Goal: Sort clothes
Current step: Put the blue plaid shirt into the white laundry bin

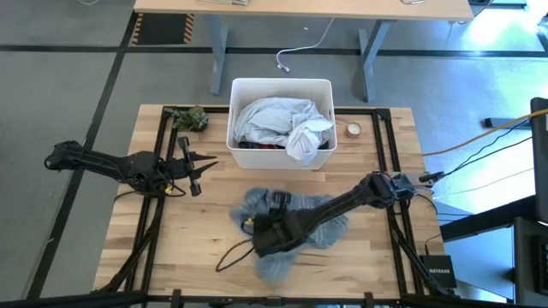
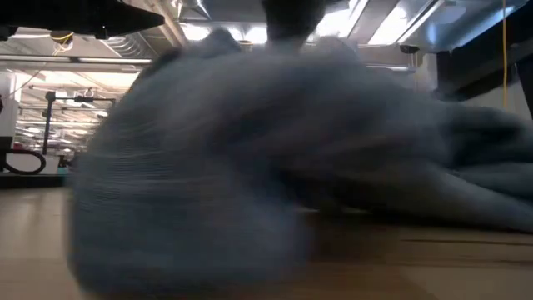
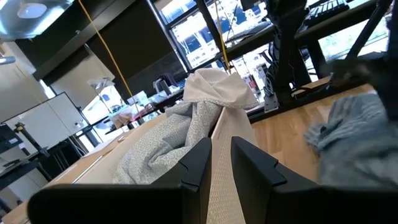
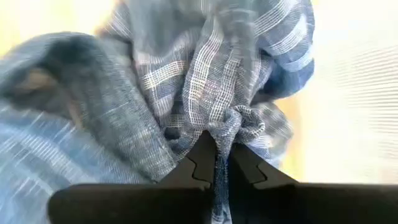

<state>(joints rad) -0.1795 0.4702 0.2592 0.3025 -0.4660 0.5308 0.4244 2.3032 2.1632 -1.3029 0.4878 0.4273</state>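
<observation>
The right claw (image 4: pixel 216 163) was clenched on a fold of the blue-grey striped garment (image 1: pixel 287 227), which was swinging above the tabletop (image 1: pixel 205 231) just before the white bin (image 1: pixel 281 120); the left claw (image 1: pixel 190 167) waited apart, released.

This looks like a robotics lab inside a large open office or workshop hall. A butcher-block worktop (image 1: pixel 214 227) sits in a black metal frame (image 1: pixel 161 145) on a grey concrete floor (image 1: pixel 68 94) marked with darker lines. Beyond its far edge stands a height-adjustable desk (image 1: pixel 300 10) on grey legs, with a white cable (image 1: pixel 295 53) dangling to the floor. To the right, orange and black cables (image 1: pixel 479 141) run across the floor toward dark equipment, including a small network box (image 1: pixel 438 275). The left wrist view shows big glazed partitions (image 3: pixel 199 43), a whiteboard (image 3: pixel 43 121) and cluttered desks; the low view shows rows of ceiling lights (image 2: pixel 50 83).
</observation>
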